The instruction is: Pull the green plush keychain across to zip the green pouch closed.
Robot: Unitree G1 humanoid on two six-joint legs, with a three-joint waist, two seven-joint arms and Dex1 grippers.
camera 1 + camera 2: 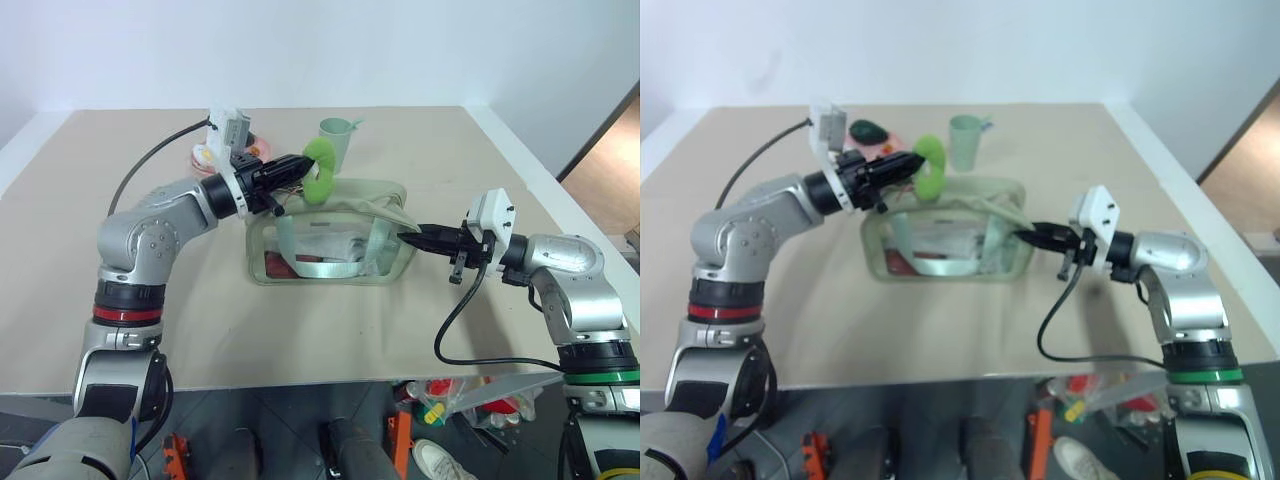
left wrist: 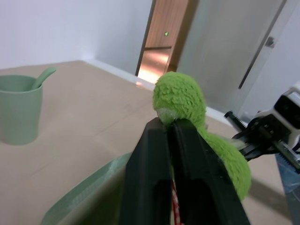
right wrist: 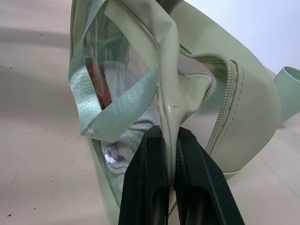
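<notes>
The green pouch lies mid-table, with a clear window, a webbing strap and items inside. The green plush keychain is lifted above the pouch's top left edge. My left gripper is shut on the keychain's base, and in the left wrist view its fingers pinch the fuzzy keychain. My right gripper is shut on the pouch's right end. The right wrist view shows this gripper clamping the seam of the pouch beside the zipper.
A pale green cup with a spoon stands just behind the pouch. A dark green toy sits on something pink at the back left. The table's right edge is near my right arm. Colourful items lie below the front edge.
</notes>
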